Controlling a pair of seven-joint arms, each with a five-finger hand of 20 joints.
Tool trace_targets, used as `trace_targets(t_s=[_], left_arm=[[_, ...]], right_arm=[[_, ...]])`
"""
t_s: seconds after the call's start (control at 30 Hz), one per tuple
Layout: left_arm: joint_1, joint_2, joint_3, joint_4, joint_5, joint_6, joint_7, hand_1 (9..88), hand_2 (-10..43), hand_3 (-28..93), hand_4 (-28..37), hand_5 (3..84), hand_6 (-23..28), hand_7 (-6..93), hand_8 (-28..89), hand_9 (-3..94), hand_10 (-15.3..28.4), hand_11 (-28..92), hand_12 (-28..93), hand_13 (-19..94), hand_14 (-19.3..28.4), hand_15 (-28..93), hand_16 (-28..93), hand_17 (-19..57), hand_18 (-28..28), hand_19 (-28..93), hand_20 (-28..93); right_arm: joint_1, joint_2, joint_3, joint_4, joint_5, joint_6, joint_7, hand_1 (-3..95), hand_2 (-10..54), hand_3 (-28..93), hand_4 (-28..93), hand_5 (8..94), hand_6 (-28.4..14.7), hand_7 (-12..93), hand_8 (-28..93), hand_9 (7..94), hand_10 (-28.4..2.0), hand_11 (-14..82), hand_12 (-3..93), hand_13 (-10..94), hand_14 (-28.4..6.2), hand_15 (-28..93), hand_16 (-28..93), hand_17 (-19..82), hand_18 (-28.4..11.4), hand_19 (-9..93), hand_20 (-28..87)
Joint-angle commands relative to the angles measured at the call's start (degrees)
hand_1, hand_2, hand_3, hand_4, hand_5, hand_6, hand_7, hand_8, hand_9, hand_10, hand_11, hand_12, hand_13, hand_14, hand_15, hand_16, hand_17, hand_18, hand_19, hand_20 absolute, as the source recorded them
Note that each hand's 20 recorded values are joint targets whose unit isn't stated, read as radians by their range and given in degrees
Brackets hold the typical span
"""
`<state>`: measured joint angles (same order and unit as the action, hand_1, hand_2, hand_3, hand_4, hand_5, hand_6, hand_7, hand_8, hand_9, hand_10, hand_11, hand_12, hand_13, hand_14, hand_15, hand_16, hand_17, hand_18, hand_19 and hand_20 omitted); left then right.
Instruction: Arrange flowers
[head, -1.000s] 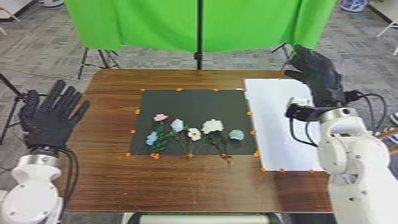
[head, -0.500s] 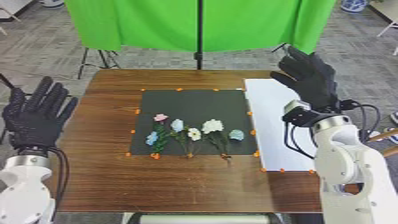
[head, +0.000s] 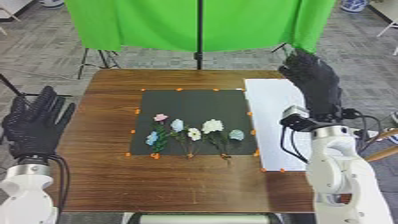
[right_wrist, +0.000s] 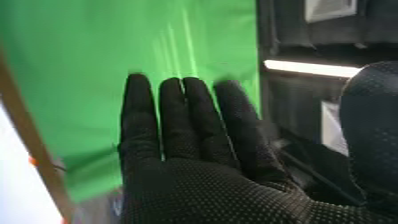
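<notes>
My right hand (head: 318, 90) was released, its fingers straight, at the table's (head: 195, 185) far right, by the white sheet (head: 274, 125). My left hand (head: 34, 127) was unclenched too, beside the left edge. The flowers (head: 212, 126) lay side by side on the black mat's (head: 191, 104) near half, blooms pointing far.

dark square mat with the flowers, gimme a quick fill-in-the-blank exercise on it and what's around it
The white rectangular sheet lies on the robot's ____ side of the dark square mat. The flower head farthest from the robot is ____. The cloth hanging beyond the brown wooden table is ____.
Missing words: right; pink; green.
</notes>
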<state>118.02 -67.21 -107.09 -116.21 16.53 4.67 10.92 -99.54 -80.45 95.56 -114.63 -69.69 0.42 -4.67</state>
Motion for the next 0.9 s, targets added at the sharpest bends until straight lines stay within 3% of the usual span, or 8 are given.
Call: trace_targets(t_s=[0.03, 0.17, 0.23, 0.3, 0.4, 0.57, 0.73, 0.9], left_arm=[[-0.96, -0.38, 1.72, -0.86, -1.66, 1.65, -0.68, 23.6, 11.1, 75, -28.3, 22.0, 10.3, 9.2, -13, 30.7, 12.8, 14, 5, 34, 15.6, 39, -3, -3.8, 18.4, 47, 25], [-0.42, -0.33, 2.24, -0.91, -2.11, 1.82, -0.92, 24.3, 11.9, 74, -28.3, 16.4, 11.4, 12.0, -17, 42.1, 14.0, 17, 7, 41, 16.5, 42, -3, -2.6, 18.9, 48, 27], [-0.37, -0.34, 2.41, -1.05, 0.97, 3.67, -1.29, 24.4, 12.2, 74, -28.3, 35.4, 12.2, 8.8, -12, 37.2, 13.4, 16, 6, 26, 12.5, 33, -5, -4.3, 17.0, 43, 24], [-0.44, -0.38, 2.72, -1.01, -0.99, 4.82, -0.52, 24.6, 12.8, 75, -28.3, 51.5, 13.5, 9.3, -9, 19.5, 11.8, 13, 2, 6, 7.3, 19, -8, -7.6, 12.7, 35, 18], [-0.15, -0.59, 2.64, -1.26, -3.24, 5.01, -0.05, 24.5, 12.3, 75, -28.3, 41.2, 12.5, 6.9, -10, 9.7, 9.2, 13, -3, 4, 5.0, 14, -10, -7.3, 10.0, 30, 13], [0.53, -0.45, 2.77, -1.39, -5.07, 4.56, 1.64, 23.6, 10.5, 76, -28.3, 18.7, 6.1, 16.3, -16, 29.0, 13.9, 17, 7, 42, 20.6, 63, -8, -2.9, 18.6, 48, 28], [1.14, -0.56, 3.39, -1.73, -6.05, 5.7, 3.28, 21.5, 10.7, 77, -28.3, 57.8, 12.7, 22.5, -11, 15.9, 9.3, 12, 2, 5, 6.0, 15, -7, -8.0, 11.5, 31, 16], [1.11, -0.65, 3.14, -2.3, -5.85, 6.67, 3.8, 21.3, 8.4, 78, -28.3, 29.4, 5.9, 16.6, -14, 14.9, 7.6, 14, -2, 30, 11.6, 24, -8, -3.0, 14.5, 39, 19]], right_arm=[[-2.16, -1.88, 1.8, -1.36, 2.8, -1.09, 3.94, 16.1, -3.7, 81, -28, 21.6, -13.7, 7, -11, 39.6, -16.5, 8.0, 10.1, 50, -12.0, 41, 17, 21, -18.9, 72, 40], [-2.07, -1.19, 2.11, -1.81, 3.66, -0.92, 3.93, 15.3, 0.5, 79, -28, 39.1, -7.7, 11, -12, 46.6, -15.3, 8.6, 11.6, 51, -11.9, 39, 16, 20, -19.1, 66, 37], [-2.29, -0.55, 0.78, -2.16, 3.09, 2.71, 3.29, 14.1, 2.3, 80, -28, 46.1, -8.3, 12, -13, 47.0, -15.5, 8.2, 10.5, 42, -12.4, 21, 15, 17, -16.6, 46, 25], [-2.39, -0.96, 1.18, -2.03, 4.53, 1.75, 3.42, 14.1, 1.0, 82, -28, 34.2, -12.9, 9, -13, 41.9, -17.1, 7.7, 8.8, 36, -12.4, 14, 11, 18, -14.2, 38, 20], [-2.62, -1.27, 1.72, -2.36, 5.6, 0.05, 4.16, 15.7, -0.2, 82, -28, 23.9, -15.7, 7, -12, 39.0, -17.3, 7.8, 7.8, 50, -11.9, 25, 14, 23, -16.2, 53, 25], [-2.74, -0.99, 1.72, -2.96, 5.28, 0.65, 4.15, 14.7, 6.7, 80, -28, 51.2, -5.3, 18, -13, 52.7, -14.0, 10.7, 12.2, 49, -12.1, 29, 17, 18, -18.0, 51, 26], [-2.93, -1.46, 1.93, -3.12, 6.26, 0.6, 4.2, 20.2, 6.4, 87, -26, 46.7, -2.8, 37, -17, 55.0, -13.7, 20.2, 17.9, 51, -11.4, 40, 20, 18, -17.5, 56, 28], [-3.05, -1.62, 2.25, -3.33, 6.42, -0.84, 4.23, 20.4, 4.4, 85, -28, 31.3, -5.3, 16, -14, 59.9, -12.7, 18.2, 15.9, 55, -10.6, 40, 18, 19, -17.6, 53, 27]])
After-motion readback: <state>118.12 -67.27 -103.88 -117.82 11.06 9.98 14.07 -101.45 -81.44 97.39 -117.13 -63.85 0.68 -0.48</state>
